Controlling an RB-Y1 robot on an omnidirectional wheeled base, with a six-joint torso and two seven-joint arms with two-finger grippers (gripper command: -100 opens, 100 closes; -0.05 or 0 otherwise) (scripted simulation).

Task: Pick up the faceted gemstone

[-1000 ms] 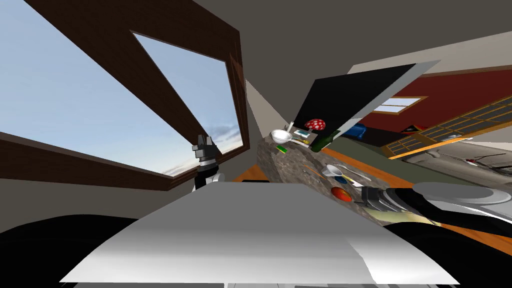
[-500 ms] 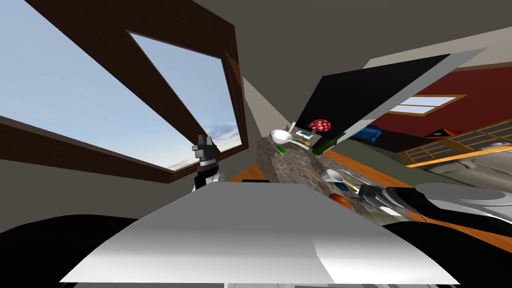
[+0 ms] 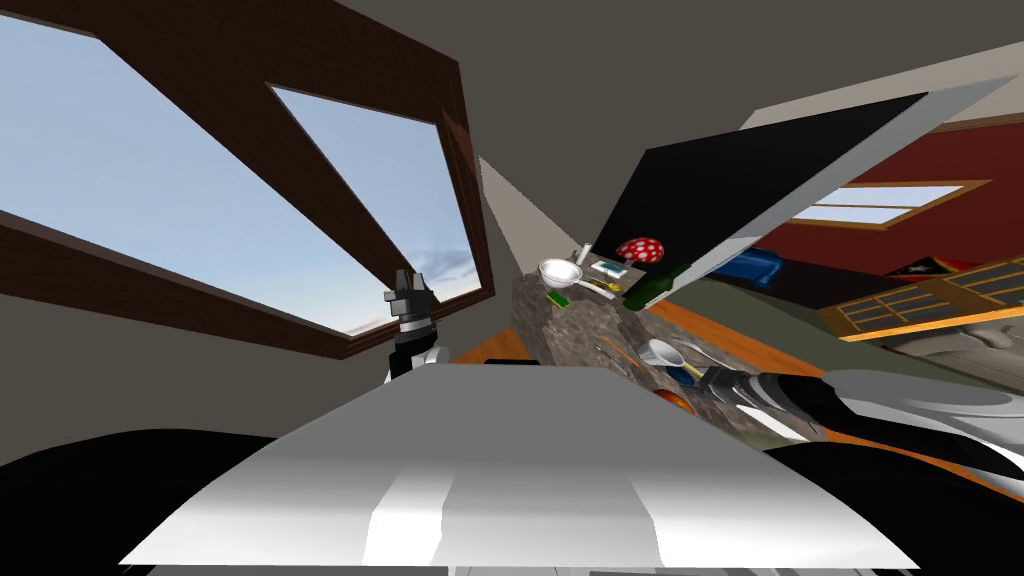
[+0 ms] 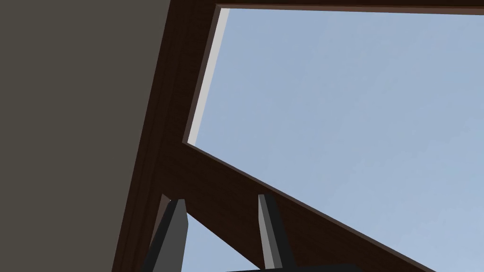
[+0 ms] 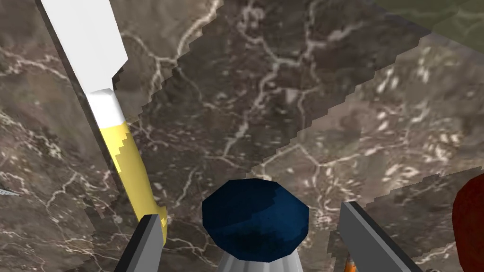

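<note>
Straddling blue gemstone [image 5: 255, 222], right end effector [image 5: 249, 211] released, stone's near edge hidden; left end effector [image 4: 221, 200] released.

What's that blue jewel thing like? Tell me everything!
The gemstone is dark blue, cut in flat facets with an angular outline, and looks dull rather than sparkly. It sits on the brown veined stone countertop, midway between the open fingers of the right gripper, touching neither. A yellow-handled utensil lies nearby, apart from it.
</note>
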